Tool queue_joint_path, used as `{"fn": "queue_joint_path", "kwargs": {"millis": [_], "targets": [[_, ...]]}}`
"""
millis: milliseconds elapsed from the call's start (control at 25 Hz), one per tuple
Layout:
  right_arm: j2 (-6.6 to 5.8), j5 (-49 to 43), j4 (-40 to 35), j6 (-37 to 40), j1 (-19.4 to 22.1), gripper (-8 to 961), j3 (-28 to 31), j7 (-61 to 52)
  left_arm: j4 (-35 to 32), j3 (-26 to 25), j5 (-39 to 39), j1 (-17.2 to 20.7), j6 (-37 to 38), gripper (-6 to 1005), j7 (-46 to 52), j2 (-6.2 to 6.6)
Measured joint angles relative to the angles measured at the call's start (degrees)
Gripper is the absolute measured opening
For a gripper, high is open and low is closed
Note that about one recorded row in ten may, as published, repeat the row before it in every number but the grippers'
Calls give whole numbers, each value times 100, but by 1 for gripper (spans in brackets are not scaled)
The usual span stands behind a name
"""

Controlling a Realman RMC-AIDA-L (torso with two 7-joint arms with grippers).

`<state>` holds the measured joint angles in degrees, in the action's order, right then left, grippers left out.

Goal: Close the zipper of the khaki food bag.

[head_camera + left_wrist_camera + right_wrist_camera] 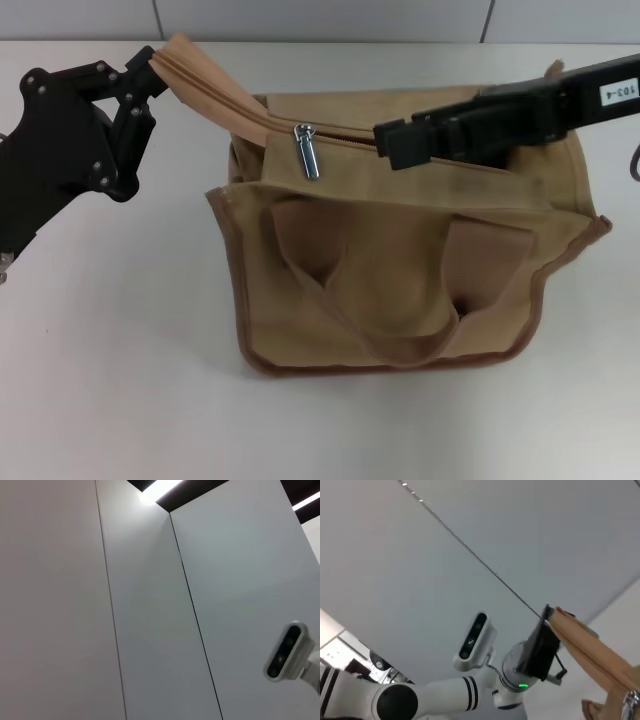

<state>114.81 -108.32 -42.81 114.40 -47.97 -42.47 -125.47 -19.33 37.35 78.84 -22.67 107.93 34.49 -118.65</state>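
Bag (400, 290): khaki, boxy, nearest the head camera; lies at mid-bench towards the far edge, its brown-piped rim and one wide handle (400, 300) facing the near edge.
Bench (120, 380): pale; bare surface shows to the left of the bag and along the near edge.
Left gripper (150, 80): black, near the far-left corner of the bench; pinches the free end of the zipper tape, drawing it taut and clear of the bag.
Right gripper (395, 143): black, reaches in from the right over the bag's top; its tips sit on the tape just right of the slider. Its fingers are apart.
Zipper (230, 95): tape runs from the left gripper slantwise down to the bag's top.
Slider (306, 150): silver, with hanging pull tab, near the left end of the bag's top.
Right wrist view only: the left gripper (540, 645) seen from below, clamped on the tape end (585, 645); the slider (631, 705) at the frame's edge; a wrist camera (474, 641) on the white arm.
Left wrist view only: grey wall panels (150, 630) and a camera (285, 652); neither bag nor fingers.
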Motion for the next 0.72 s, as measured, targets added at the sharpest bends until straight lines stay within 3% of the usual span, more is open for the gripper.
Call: {"fn": "queue_joint_path", "kwargs": {"millis": [160,720], "targets": [[-66,-68,185,-135,-111,785,-12,-411,0,1,0,0,12,8,2,0],[-75,-239,388,-732,-350,784,-490,-778,0,42,-1,-105,92,8,24,-1]]}}
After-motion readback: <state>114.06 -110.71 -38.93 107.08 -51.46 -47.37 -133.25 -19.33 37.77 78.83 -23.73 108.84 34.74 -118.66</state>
